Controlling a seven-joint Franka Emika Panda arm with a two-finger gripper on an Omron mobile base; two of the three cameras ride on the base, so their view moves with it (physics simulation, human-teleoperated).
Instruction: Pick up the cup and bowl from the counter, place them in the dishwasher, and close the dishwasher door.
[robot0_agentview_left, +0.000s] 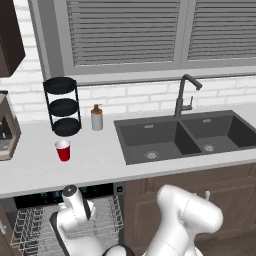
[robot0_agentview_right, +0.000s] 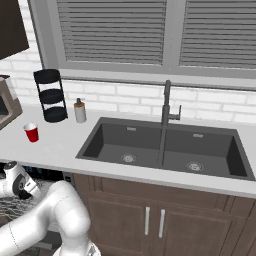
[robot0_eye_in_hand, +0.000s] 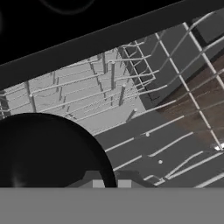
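Gripper (robot0_eye_in_hand: 111, 183) — lowered over the pulled-out white wire rack (robot0_agentview_left: 30, 227) of the dishwasher (robot0_agentview_left: 65, 192). Jaws drawn nearly together; in the hand view the two finger tips sit close at the bottom edge, right against the rim of the bowl (robot0_eye_in_hand: 43, 151). The bowl appears pinched at its rim, though the contact itself is hidden at the frame's edge.

Bowl — round, black, glossy, in the lower left of the hand view, over the rack's wires, with the upright tines beyond it. Whether it rests on the rack or hangs just above it cannot be told.

Rack — drawn forward from under the counter (robot0_agentview_left: 100, 160); white wire grid and rows of tines, seen at the lower left of the left base view, with the arm's wrist in front of it.

Dishwasher — under the counter, left of the brown cabinet doors (robot0_agentview_right: 150, 220); black control strip with small lights just beneath the counter edge. The door panel cannot be made out for certain.

Cup (robot0_agentview_left: 63, 150) — red with a white rim, upright on the counter, left of the sink (robot0_agentview_left: 185, 137) and well apart from it, just in front of the three-tier stand (robot0_agentview_left: 63, 106).

Soap dispenser (robot0_agentview_left: 97, 118) — grey bottle, brown pump; beside the stand, towards the sink.

Sink — dark double basin set in the counter, dark tap (robot0_agentview_left: 185, 95) behind it at the white brick wall.
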